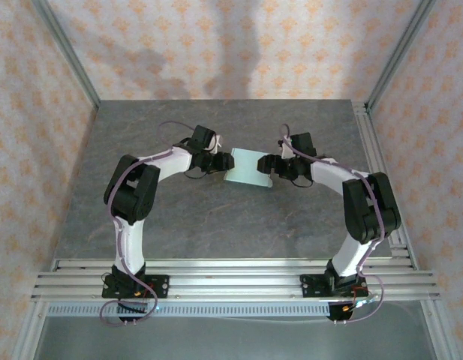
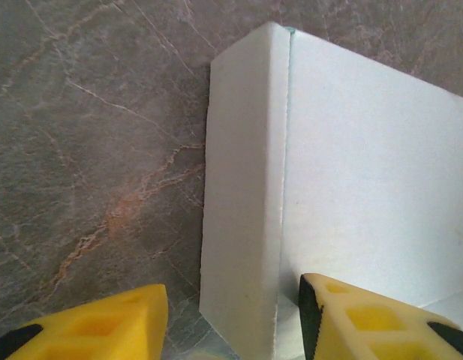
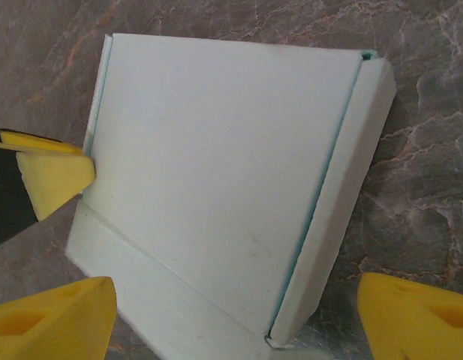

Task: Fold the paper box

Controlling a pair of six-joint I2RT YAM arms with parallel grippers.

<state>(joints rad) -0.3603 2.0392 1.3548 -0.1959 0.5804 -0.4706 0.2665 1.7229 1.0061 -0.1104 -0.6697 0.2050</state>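
The paper box [image 1: 248,166], pale mint card with its flaps partly turned up, lies on the grey table between both grippers. My left gripper [image 1: 229,160] is at its left end. In the left wrist view the yellow fingers [image 2: 88,326] straddle an upright side flap [image 2: 242,210], with a gap on each side, and the left gripper [image 2: 233,324] is half open and closing. My right gripper [image 1: 267,166] is at the box's right end. It stands wide open [image 3: 239,322] around the near corner of the box [image 3: 216,165], where a raised side flap [image 3: 344,202] meets a front flap [image 3: 141,292].
The table [image 1: 216,217] is grey stone-patterned. Aluminium rails [image 1: 231,277] run along its near edge, and another rail [image 1: 377,157] lines the right side. Patterned walls close in the back and both sides. A left-gripper fingertip [image 3: 55,176] touches the box's far edge in the right wrist view.
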